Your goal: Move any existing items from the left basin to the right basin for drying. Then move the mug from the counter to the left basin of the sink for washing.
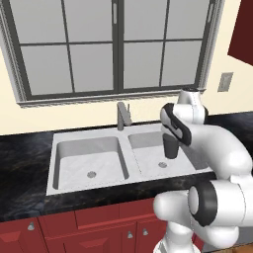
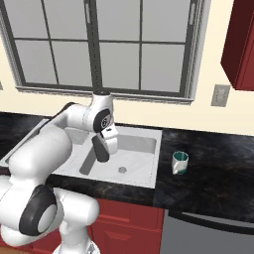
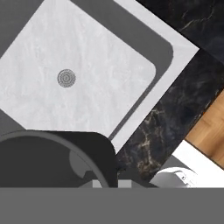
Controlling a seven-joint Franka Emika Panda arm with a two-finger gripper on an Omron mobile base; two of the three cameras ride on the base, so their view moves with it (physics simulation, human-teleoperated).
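arm: we see it bent over the sink [image 1: 52, 163], wrist pointing down
gripper [image 2: 101, 149]: fingers clamped on the tumbler [image 1: 170, 147]
tumbler: held above the right basin [image 1: 148, 165]
mug [image 2: 180, 162]: on the counter [image 2: 213, 173], right of sink

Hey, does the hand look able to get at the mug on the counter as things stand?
Probably not yet: the hand is shut on the tumbler over the right basin. The mug stands upright on the counter with nothing around it, so the way looks free once the tumbler is released.

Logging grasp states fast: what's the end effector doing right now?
End effector: shut on the dark grey tumbler, held above the right basin.
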